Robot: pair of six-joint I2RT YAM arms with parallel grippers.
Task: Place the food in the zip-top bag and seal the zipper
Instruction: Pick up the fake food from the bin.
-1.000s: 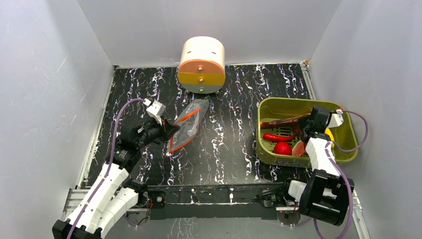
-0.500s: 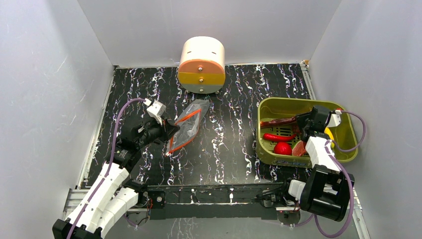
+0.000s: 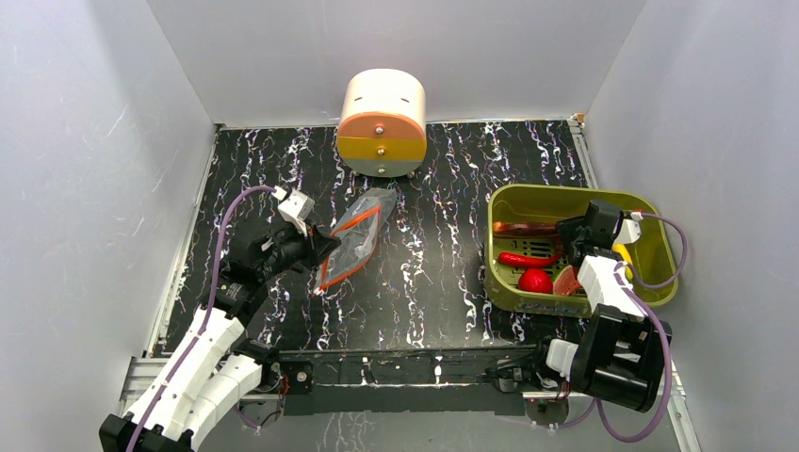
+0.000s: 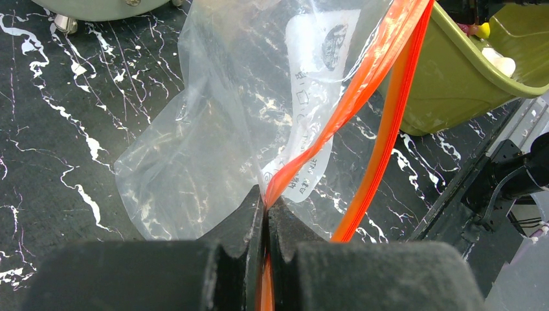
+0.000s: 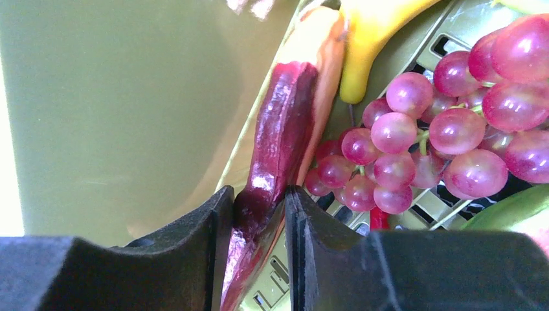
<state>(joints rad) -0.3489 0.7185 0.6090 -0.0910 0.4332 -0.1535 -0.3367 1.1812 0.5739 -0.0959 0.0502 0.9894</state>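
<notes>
My left gripper [image 3: 320, 247] is shut on the orange-red zipper [image 4: 353, 97] of the clear zip-top bag [image 3: 358, 234], and holds one lip of the mouth up; the other lip hangs apart from it. The left wrist view shows the pinch [image 4: 265, 204] and the crinkly bag [image 4: 207, 129]. My right gripper [image 3: 565, 235] is inside the olive-green bin [image 3: 528, 196], closing on the reddish-brown sausage [image 3: 521, 229], which also shows in the right wrist view [image 5: 281, 136] between the fingertips [image 5: 259, 207]. A red chili [image 3: 523, 258], a red round fruit [image 3: 535, 281], a pinkish slice [image 3: 566, 281] and a banana [image 5: 372, 39] lie in the bin.
A bunch of purple grapes [image 5: 421, 129] lies in the bin beside the sausage. A round cream and orange drawer unit [image 3: 381, 122] stands at the back centre. White walls close in the black marbled table on three sides.
My right gripper has shifted a little to the left in the bin and the sausage in it now lies flatter. The left arm and the bag have not moved.
</notes>
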